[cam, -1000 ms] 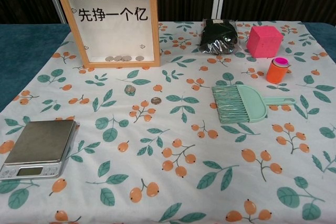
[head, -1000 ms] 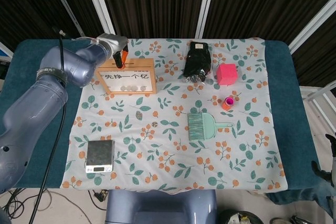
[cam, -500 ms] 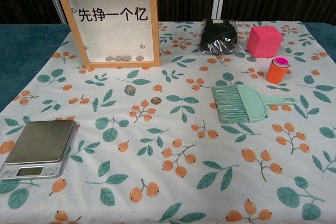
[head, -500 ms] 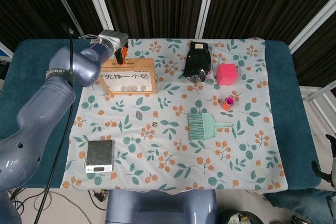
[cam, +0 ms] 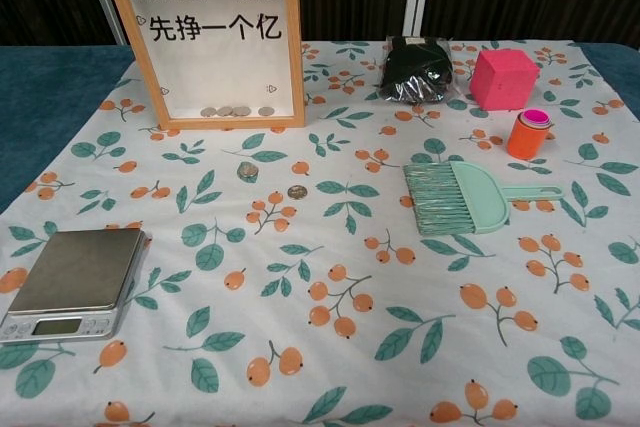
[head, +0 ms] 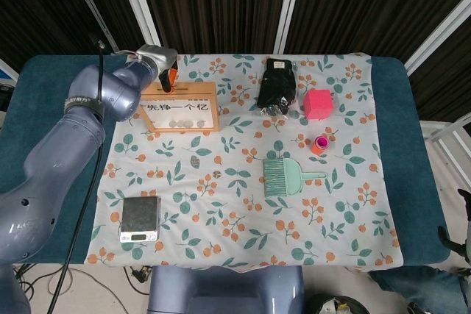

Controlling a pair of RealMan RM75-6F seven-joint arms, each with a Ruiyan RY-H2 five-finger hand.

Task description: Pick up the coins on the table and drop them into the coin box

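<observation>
Two coins (cam: 247,170) (cam: 297,191) lie on the cloth (cam: 330,347) on the near side of the coin box (cam: 212,42), well apart from the left hand (head: 168,77), and more coins (cam: 237,111) rest inside the box at its bottom. The left hand hangs just behind the box's top edge, fingers pointing down; whether it holds anything cannot be told. The right hand is only partly in sight.

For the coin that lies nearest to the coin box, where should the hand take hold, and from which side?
The nearer coin lies flat on the cloth, apart from the other coin. Probably come straight from above and pinch its rim at two opposite edges, since no side stands up to grasp.
</observation>
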